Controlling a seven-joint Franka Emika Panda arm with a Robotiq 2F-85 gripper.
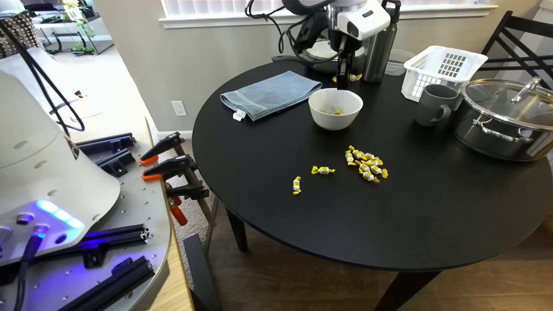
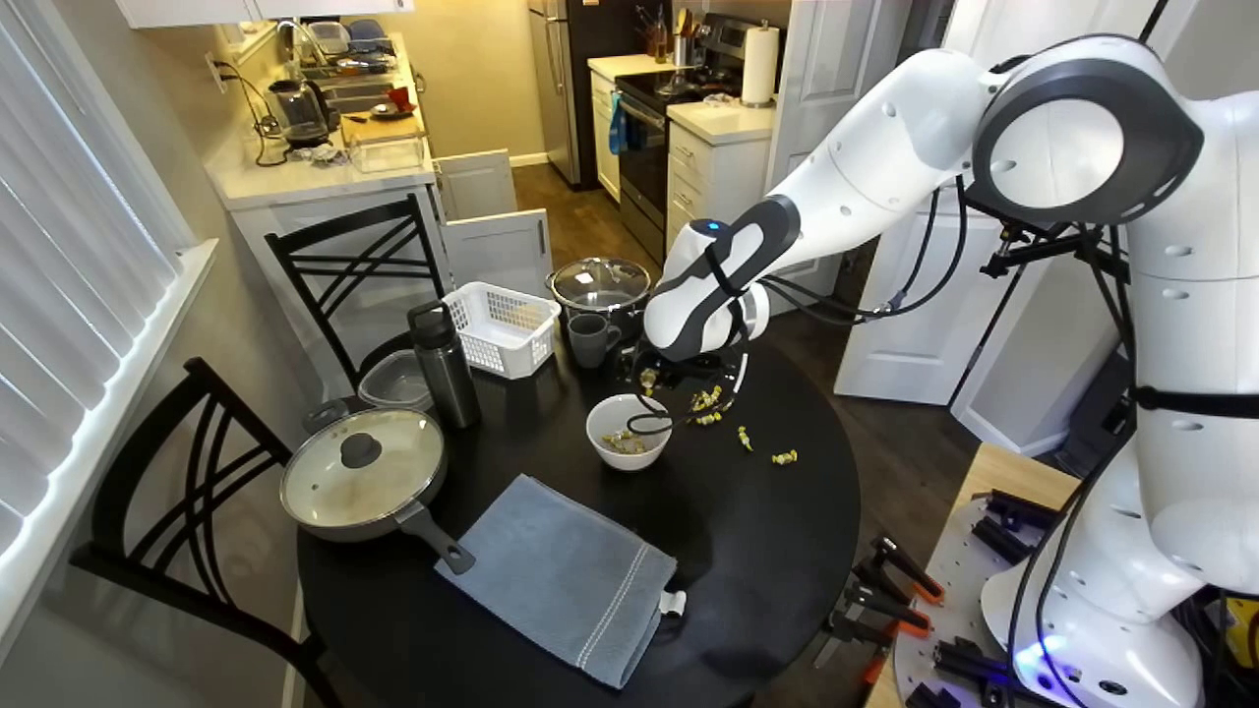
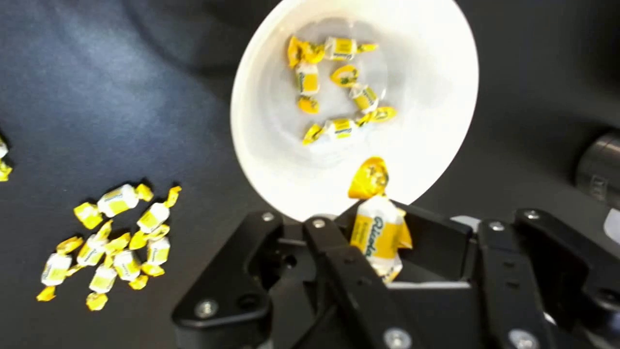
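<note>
Held candy [image 3: 377, 232] points toward bowl [image 3: 426, 106]; long axis seemingly steep.

Yellow-white Ricola candy [image 3: 378, 232], twist-wrapped, tilted, tight in the tool [image 1: 343, 83] near the white bowl [image 3: 431, 87].

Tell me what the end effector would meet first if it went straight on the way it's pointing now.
Probably the white bowl: the end effector, gripping a wrapped Ricola candy, points down toward it. Depth is unclear; candies inside might come first.
</note>
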